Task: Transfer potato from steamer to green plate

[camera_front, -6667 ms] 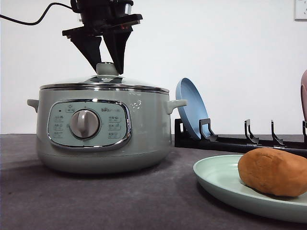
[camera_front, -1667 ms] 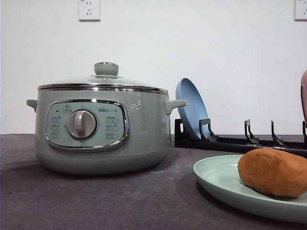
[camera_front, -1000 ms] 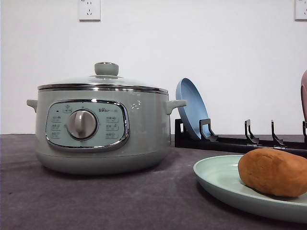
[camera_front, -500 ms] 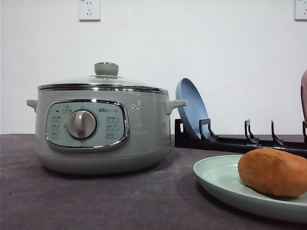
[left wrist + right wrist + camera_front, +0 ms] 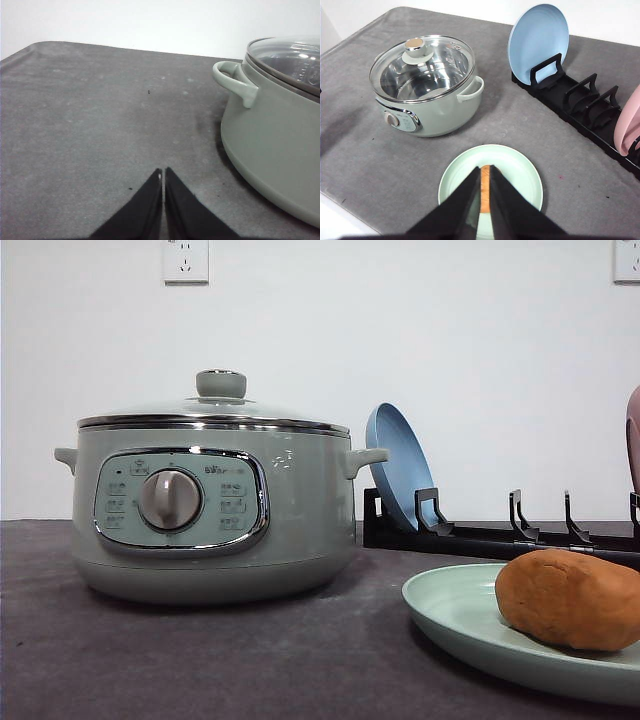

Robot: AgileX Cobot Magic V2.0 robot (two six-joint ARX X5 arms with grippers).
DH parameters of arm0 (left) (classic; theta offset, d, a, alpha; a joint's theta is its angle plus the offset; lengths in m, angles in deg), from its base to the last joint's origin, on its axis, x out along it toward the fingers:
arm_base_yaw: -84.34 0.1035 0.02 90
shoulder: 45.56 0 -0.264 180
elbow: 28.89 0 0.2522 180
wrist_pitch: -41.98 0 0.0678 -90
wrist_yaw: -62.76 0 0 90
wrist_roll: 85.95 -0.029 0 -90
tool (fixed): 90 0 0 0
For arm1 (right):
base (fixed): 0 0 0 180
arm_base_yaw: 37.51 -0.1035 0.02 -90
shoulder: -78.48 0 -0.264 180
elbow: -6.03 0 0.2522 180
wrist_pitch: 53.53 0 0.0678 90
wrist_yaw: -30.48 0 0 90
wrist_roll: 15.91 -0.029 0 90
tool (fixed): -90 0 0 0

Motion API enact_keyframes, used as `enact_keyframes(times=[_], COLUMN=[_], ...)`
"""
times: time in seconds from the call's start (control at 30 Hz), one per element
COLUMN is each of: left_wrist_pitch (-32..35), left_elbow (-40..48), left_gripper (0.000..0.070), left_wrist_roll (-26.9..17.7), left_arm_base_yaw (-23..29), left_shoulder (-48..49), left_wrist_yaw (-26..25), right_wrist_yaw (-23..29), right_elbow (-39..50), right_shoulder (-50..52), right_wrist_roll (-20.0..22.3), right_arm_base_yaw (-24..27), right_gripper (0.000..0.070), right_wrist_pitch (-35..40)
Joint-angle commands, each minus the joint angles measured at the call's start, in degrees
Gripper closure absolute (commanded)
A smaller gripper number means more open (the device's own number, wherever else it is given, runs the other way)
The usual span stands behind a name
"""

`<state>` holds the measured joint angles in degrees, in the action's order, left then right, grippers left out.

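Potato (image 5: 570, 599) resting on green plate (image 5: 450, 615), near that plate's middle, orange-brown, smooth, matte, oval. Transfer looking complete, judged from that placement. Seen from right wrist as an orange sliver (image 5: 484, 192) between dark fingers, mostly hidden behind them.

Biggest change against the oldest picture: dark gripper above the steamer's lid knob gone from the front view, wall socket now showing behind. Lid (image 5: 215, 412) seated on steamer (image 5: 210, 510), knob (image 5: 221, 384) upright, glass showing bare metal inside from the right wrist view. Nothing shifted on the plate across the last seconds; potato and plate sitting as before. Reads as wrap-up, arms pulled away, nothing left but to stay clear.

Right gripper (image 5: 485, 172) high above the plate, jaws nearly together, a narrow slit between, gripping nothing. Left gripper (image 5: 163, 175) low over grey table (image 5: 90, 115), left of steamer, near its side handle (image 5: 235, 82), jaws pressed together, empty.

Beyond the plate: black rack (image 5: 500, 535) holding blue plate (image 5: 400, 465) upright, pink plate (image 5: 627, 122) at far end.
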<state>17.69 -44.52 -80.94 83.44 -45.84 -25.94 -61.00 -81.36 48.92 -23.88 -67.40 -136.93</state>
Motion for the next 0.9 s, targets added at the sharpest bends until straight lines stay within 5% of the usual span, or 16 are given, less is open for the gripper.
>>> enact_keyframes(times=[0.0, 0.87], left_wrist_pitch=[-0.46, -0.33], left_elbow=[1.20, 1.18], left_gripper=[0.0700, 0.0700], left_wrist_roll=[-1.09, -1.04], left_arm_base_yaw=[0.02, 0.04], left_shoulder=[0.11, 0.09], left_wrist_yaw=[-0.65, -1.29], right_wrist_yaw=[0.02, 0.02], right_elbow=[-0.61, -0.61], right_shoulder=[-0.26, -0.26], right_wrist_roll=[-0.35, -0.35], right_arm_base_yaw=[-0.31, -0.31], right_gripper=[0.0681, 0.0681], right_wrist_pitch=[0.57, 0.57])
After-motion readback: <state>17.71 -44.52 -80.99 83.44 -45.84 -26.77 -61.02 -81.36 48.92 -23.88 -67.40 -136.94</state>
